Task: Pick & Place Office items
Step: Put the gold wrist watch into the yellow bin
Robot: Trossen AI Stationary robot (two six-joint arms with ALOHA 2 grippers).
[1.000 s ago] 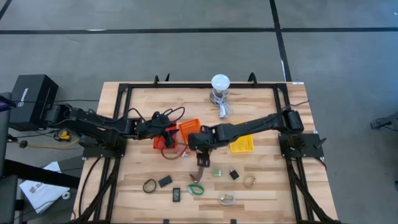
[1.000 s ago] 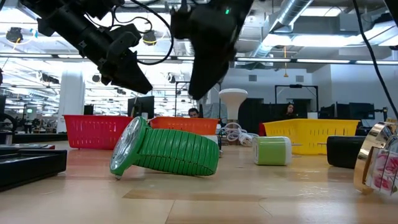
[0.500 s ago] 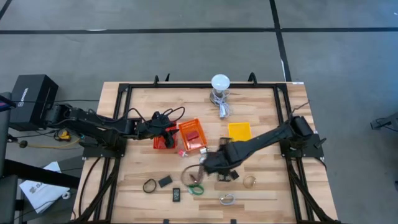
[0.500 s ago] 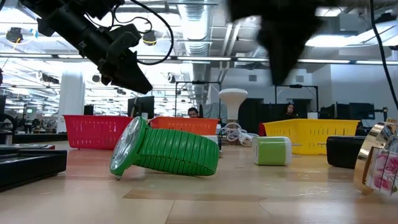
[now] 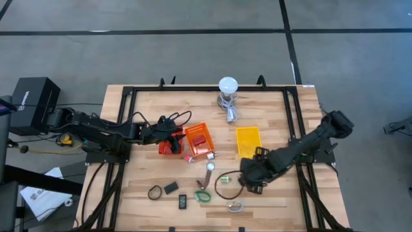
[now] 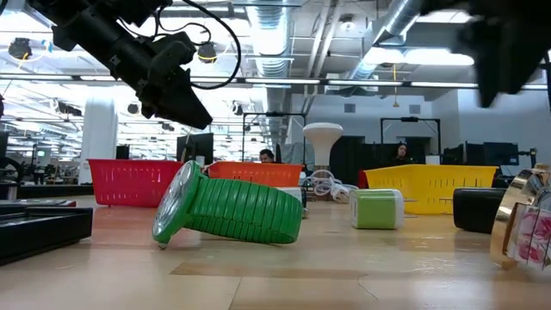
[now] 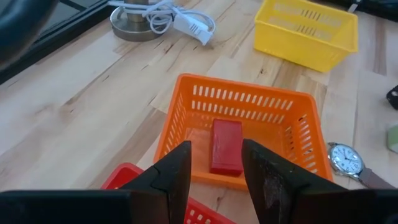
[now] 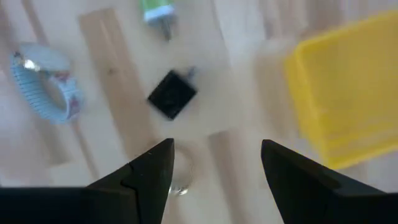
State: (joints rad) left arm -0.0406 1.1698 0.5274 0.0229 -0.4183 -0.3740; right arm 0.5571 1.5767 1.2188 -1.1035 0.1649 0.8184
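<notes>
Small office items lie on the near half of the table: a green band watch (image 5: 203,195) (image 6: 228,211), a black ring (image 5: 154,192), a black block (image 5: 170,187), a strap watch (image 5: 209,169) and a metal clip (image 5: 235,206). My right gripper (image 5: 246,178) (image 8: 214,149) hangs open above another black block (image 8: 172,94), to the right of a green bit (image 8: 155,11) and a pale blue band (image 8: 46,84). My left gripper (image 5: 170,137) (image 7: 214,149) is open over the red basket (image 5: 167,148), facing the orange basket (image 7: 242,124), which holds a red block (image 7: 225,146).
The yellow basket (image 5: 248,142) (image 8: 348,93) stands just on the far side of the right gripper. The white-domed lamp (image 5: 227,87) with its cable stands at the far edge. A black frame rims the table. In the low view, a green cube (image 6: 377,208) and a gold band (image 6: 521,220) stand near the camera.
My right arm has swept from beside the orange basket toward the table's right and near edge, passing over the strap watch, and now hangs over the black block near the yellow basket. Its fingers hold nothing. The left arm has kept still.
</notes>
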